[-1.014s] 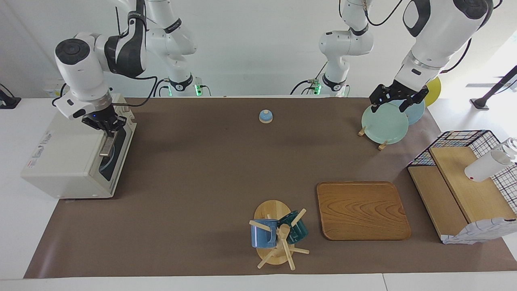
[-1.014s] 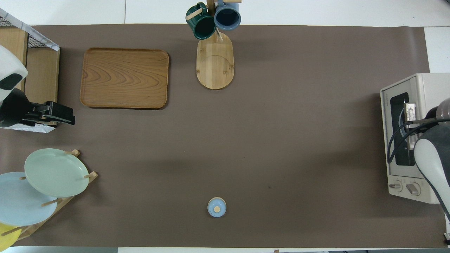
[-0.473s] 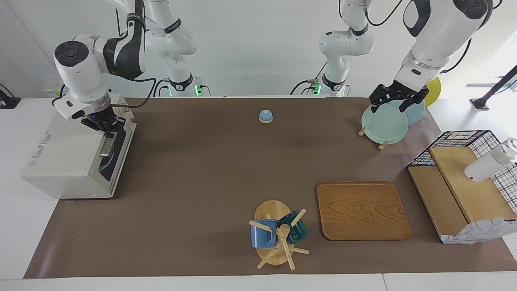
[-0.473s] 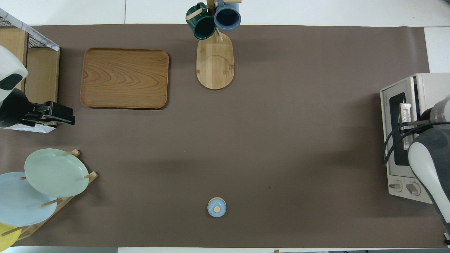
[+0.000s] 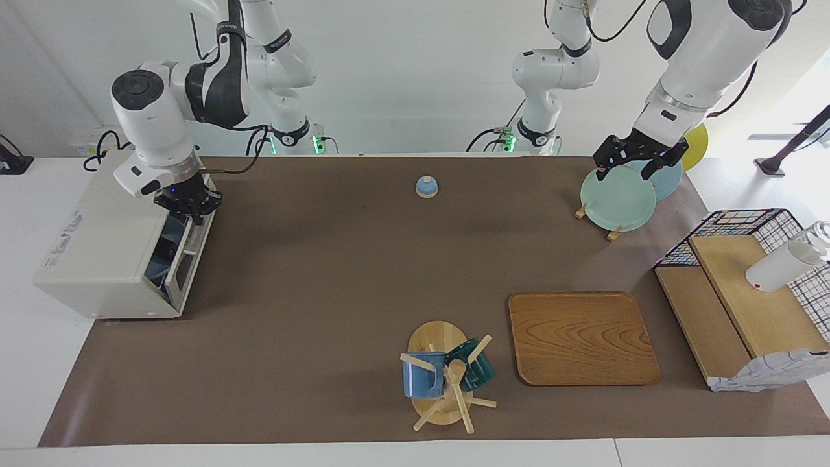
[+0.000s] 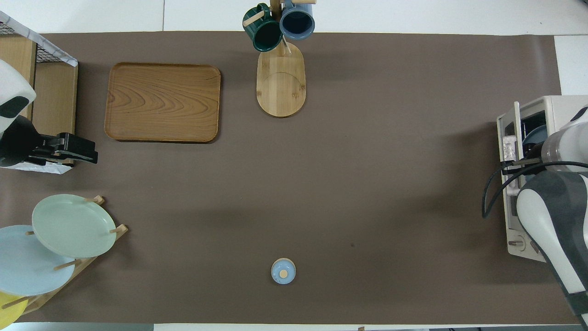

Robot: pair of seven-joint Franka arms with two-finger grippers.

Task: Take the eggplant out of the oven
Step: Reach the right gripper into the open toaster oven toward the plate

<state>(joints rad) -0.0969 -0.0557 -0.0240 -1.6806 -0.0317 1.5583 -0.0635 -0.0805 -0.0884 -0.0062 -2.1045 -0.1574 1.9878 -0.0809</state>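
Observation:
The cream-white oven [image 5: 97, 253] stands at the right arm's end of the table, its dark glass door tilted partly open at the top. My right gripper [image 5: 189, 202] is shut on the door's metal handle [image 6: 509, 149]; in the overhead view the arm covers the gripper. Through the gap a pale blue plate [image 5: 159, 259] shows inside. The eggplant is hidden. My left gripper [image 5: 639, 162] hangs open and holds nothing, up in the air over the rack of plates, where that arm waits.
A green plate [image 5: 616, 198] and a blue one lean in a wooden rack. A small blue bell [image 5: 426, 187] sits near the robots. A mug tree [image 5: 447, 379], a wooden tray [image 5: 580, 337] and a wire basket with shelves [image 5: 746, 292] lie farther out.
My right gripper has pulled the handle away from the oven body, so the door went from shut to partly open and the blue plate inside came into sight. The left arm has not moved.

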